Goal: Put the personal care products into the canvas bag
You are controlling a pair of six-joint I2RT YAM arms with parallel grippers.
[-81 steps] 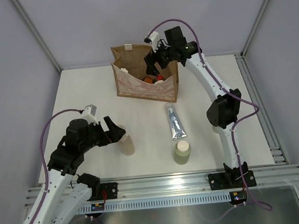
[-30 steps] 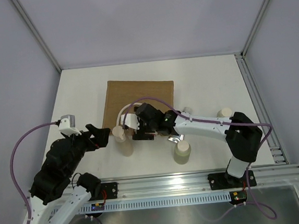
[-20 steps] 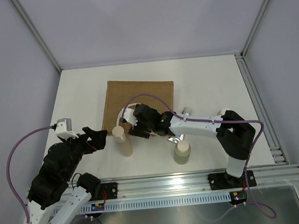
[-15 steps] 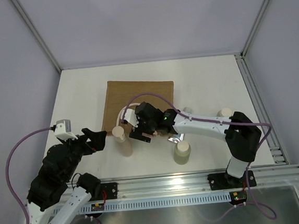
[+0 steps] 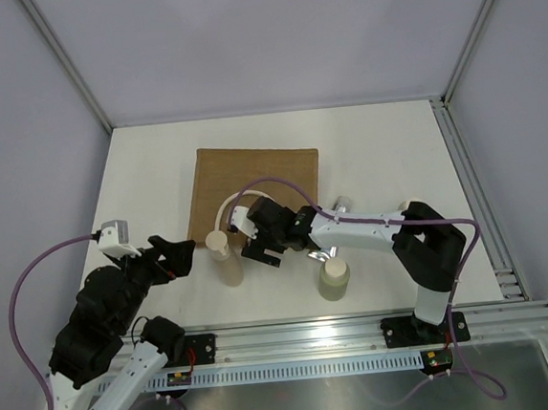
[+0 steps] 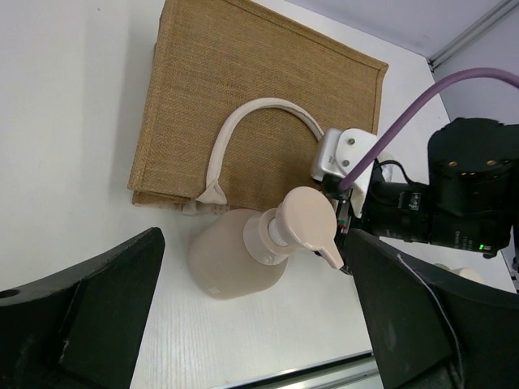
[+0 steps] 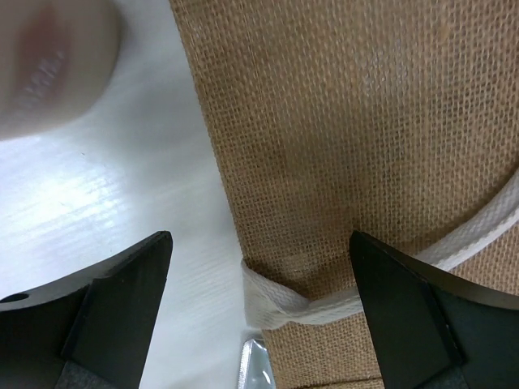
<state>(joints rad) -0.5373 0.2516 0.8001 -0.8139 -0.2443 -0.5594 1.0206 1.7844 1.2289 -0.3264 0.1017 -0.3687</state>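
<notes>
The canvas bag (image 5: 253, 183) lies flat, plain brown side up, its cream handle (image 6: 243, 134) toward me. My right gripper (image 5: 267, 254) is open just above the bag's near edge, its jaws either side of the handle end (image 7: 324, 304). My left gripper (image 5: 178, 258) is open and empty, above and left of a beige pump bottle (image 5: 225, 257), which also shows in the left wrist view (image 6: 243, 255). A green bottle (image 5: 334, 278) stands at the near middle. The silver tube (image 5: 318, 252) peeks from under my right arm. The orange bottle is out of view.
A small cream cap (image 5: 341, 203) shows just beyond my right forearm. My right arm stretches low across the table from its base (image 5: 429, 326) to the bag. Metal rails (image 5: 296, 342) run along the near edge, and grey walls close in the sides and the back.
2.7 s ago the bag stood upright at the back with my right gripper over it; now it lies flat. In the last second my right gripper shifted slightly at the bag's near edge.
</notes>
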